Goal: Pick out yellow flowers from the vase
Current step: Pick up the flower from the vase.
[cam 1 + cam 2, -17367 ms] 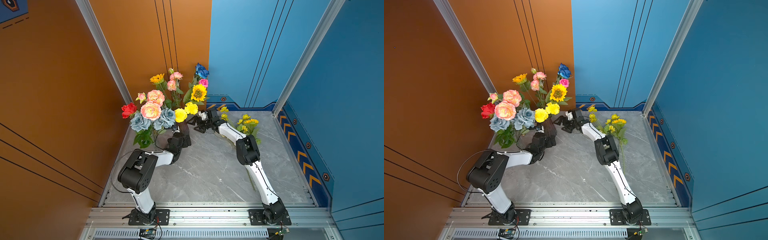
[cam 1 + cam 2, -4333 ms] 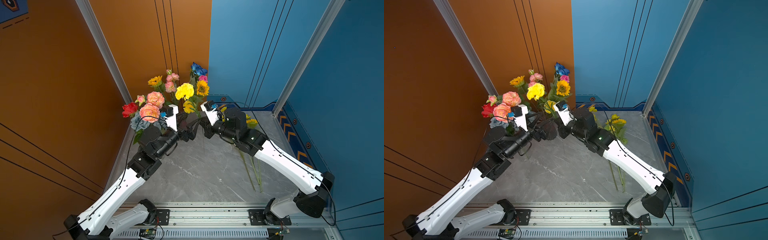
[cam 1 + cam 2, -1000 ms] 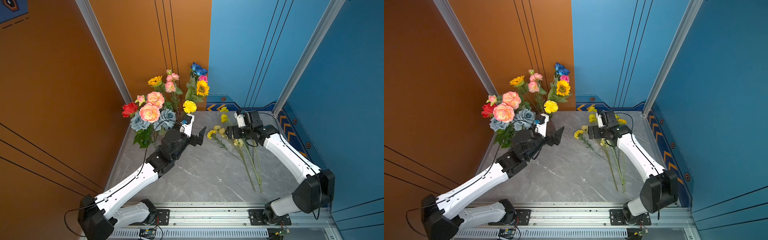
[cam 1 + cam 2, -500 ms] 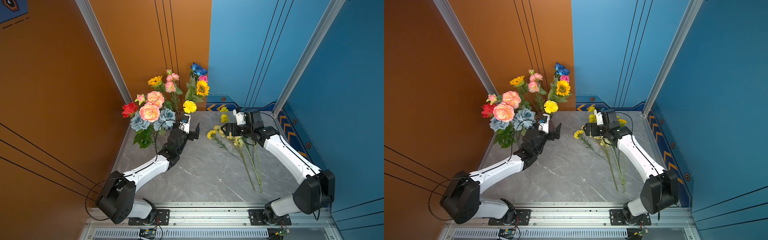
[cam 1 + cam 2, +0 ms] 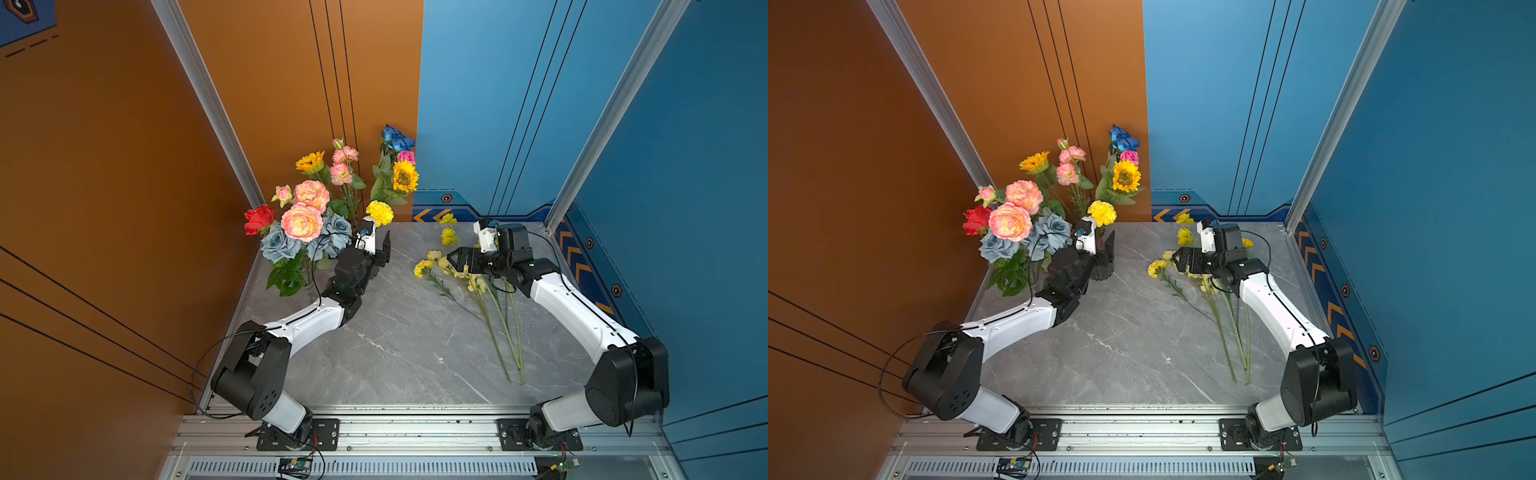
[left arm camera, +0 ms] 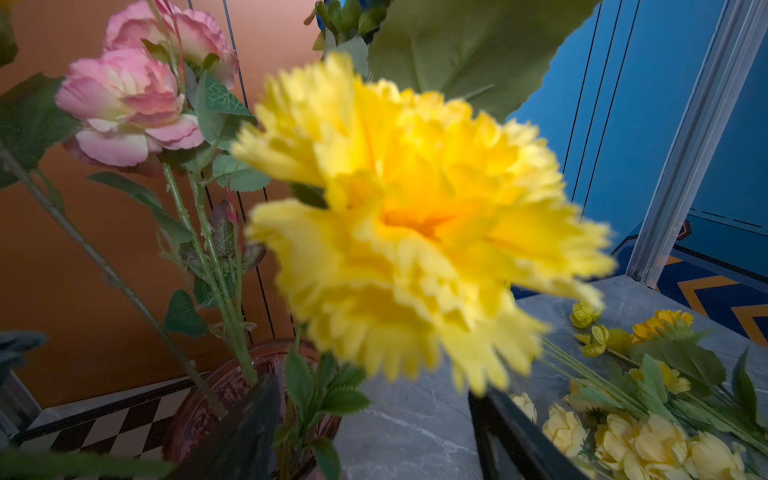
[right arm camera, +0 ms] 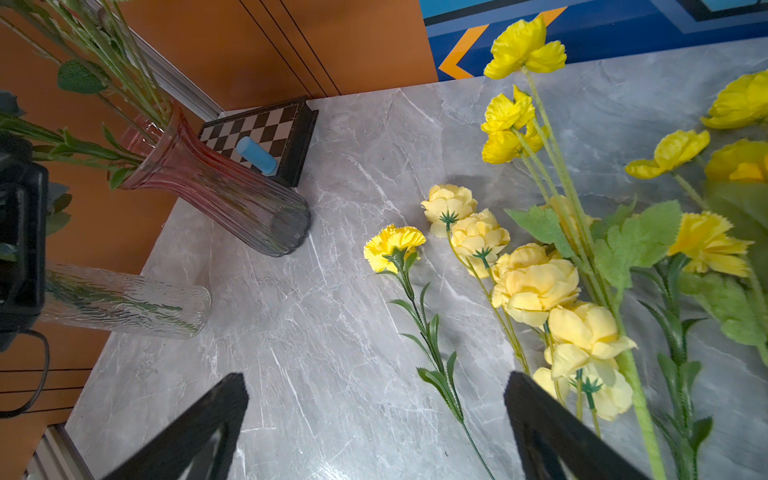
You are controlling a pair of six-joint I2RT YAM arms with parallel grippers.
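Note:
A yellow pompom carnation (image 5: 379,212) (image 5: 1101,213) (image 6: 415,224) stands in the ribbed pink-to-smoky glass vase (image 7: 216,187) (image 5: 1102,272) (image 6: 216,382), with two sunflowers (image 5: 404,176) (image 5: 310,162) higher up. My left gripper (image 5: 380,253) (image 6: 374,440) is at the vase mouth. Its jaws stand apart with the carnation's leafy stem (image 6: 293,399) between them, close to one finger. Several yellow flowers (image 5: 457,268) (image 7: 536,286) lie on the grey table. My right gripper (image 5: 455,259) (image 7: 376,415) hovers open over their heads, holding nothing.
A clear glass vase (image 7: 124,299) (image 5: 309,291) beside the left arm holds peach peonies, grey-blue roses and a red rose. A chequered box (image 7: 291,137) with a blue cylinder on it sits behind the ribbed vase. Orange and blue walls close in the table (image 5: 395,353).
My left arm has folded back and brought its gripper in to the vase mouth, and its jaws have narrowed around the carnation stem. The right gripper has risen and moved well to the right.

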